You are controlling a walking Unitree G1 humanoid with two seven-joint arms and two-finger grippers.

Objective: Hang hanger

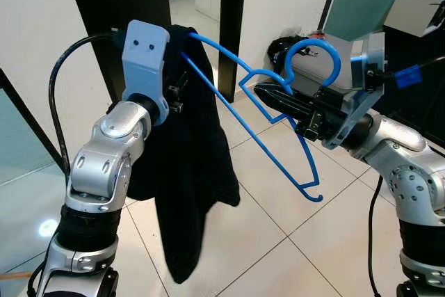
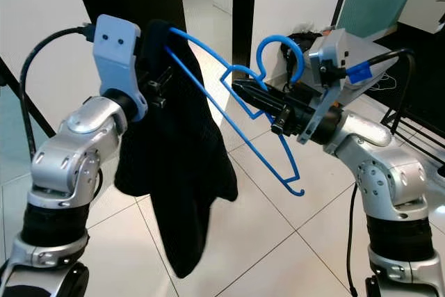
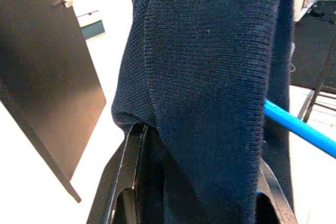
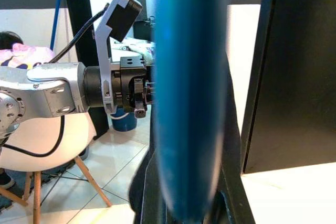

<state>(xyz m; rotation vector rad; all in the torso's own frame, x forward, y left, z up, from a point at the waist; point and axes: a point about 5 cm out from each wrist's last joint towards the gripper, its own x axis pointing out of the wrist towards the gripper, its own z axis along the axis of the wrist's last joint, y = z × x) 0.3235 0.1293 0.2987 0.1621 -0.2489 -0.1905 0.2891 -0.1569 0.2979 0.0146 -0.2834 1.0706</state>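
Observation:
A blue wire hanger is held up in the air between my two arms. My right gripper is shut on its neck, just under the hook. A dark navy knitted garment is draped over the hanger's far arm and hangs down toward the floor. My left gripper is raised at that end and pressed into the cloth. In the left wrist view its black fingers are open on either side of the garment fold, with the blue bar beside them. The right wrist view has the blurred hanger between the fingers.
Black door-frame posts stand behind, with white walls and a tiled floor below. A grey case and a dark rack are at the right. A white chair and a seated person are in the right wrist view.

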